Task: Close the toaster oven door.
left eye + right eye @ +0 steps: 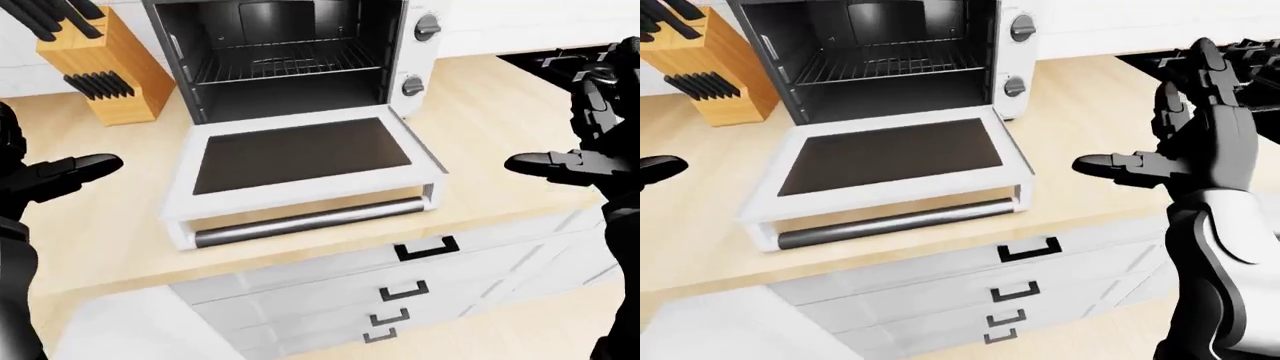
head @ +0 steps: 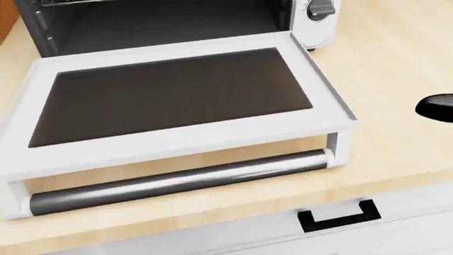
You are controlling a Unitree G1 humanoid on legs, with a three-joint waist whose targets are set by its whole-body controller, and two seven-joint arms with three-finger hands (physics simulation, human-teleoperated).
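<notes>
Fingers spread on both our hands, holding nothing; door [image 1: 300, 154] lies flat between them, handle [image 1: 310, 221] running left-right. Right hand [image 1: 1200, 150] and left hand [image 1: 55, 176] about equally near.

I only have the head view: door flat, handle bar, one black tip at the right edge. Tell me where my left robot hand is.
Observer: The left robot hand hangs open, left of the door, touching nothing.
Operator: Report the right one.
Observer: The right robot hand is open too, right of the door, fingers spread, apart from it.
Operator: Check inside the oven.
Observer: The toaster oven cavity shows only a wire rack.
</notes>
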